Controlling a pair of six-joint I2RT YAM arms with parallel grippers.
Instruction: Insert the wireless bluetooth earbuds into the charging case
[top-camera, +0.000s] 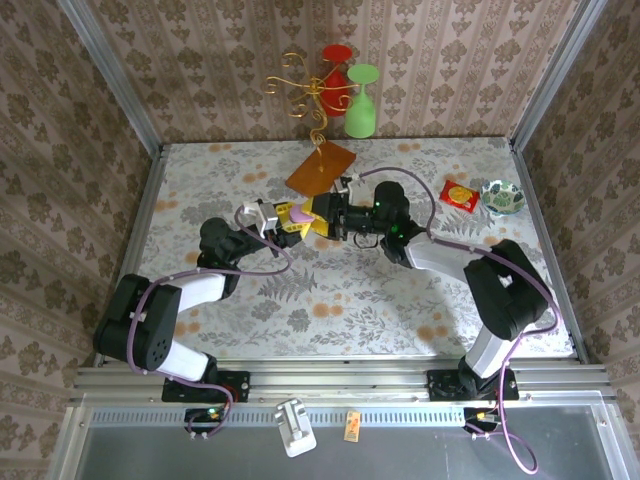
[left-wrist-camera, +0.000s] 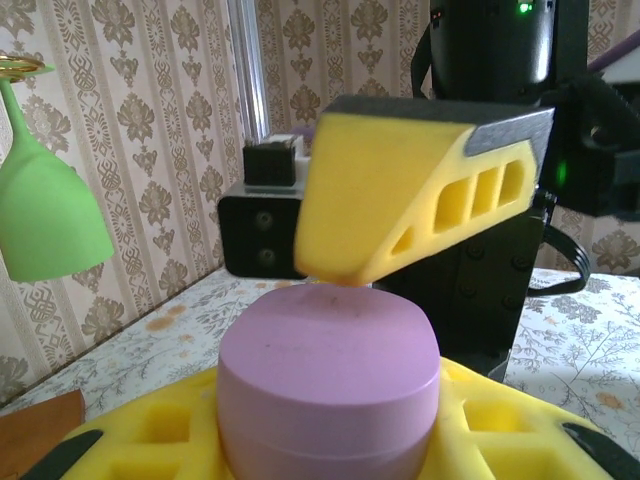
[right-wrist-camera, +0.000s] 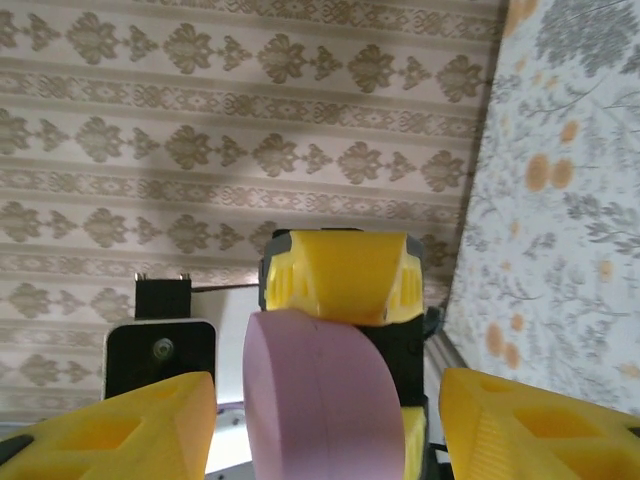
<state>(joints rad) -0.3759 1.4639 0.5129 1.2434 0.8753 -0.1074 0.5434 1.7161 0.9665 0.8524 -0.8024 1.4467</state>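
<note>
Lilac case, floral tablecloth

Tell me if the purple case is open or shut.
Shut. The purple case shows its lid down on the base, with a thin seam and no gap.

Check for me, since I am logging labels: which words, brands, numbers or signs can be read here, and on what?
No text can be read in these views.
Red and yellow packet: any print is too small to read.
Orange tag at the near edge: too small to read.
Pink case: no lettering on the faces that show.
</note>
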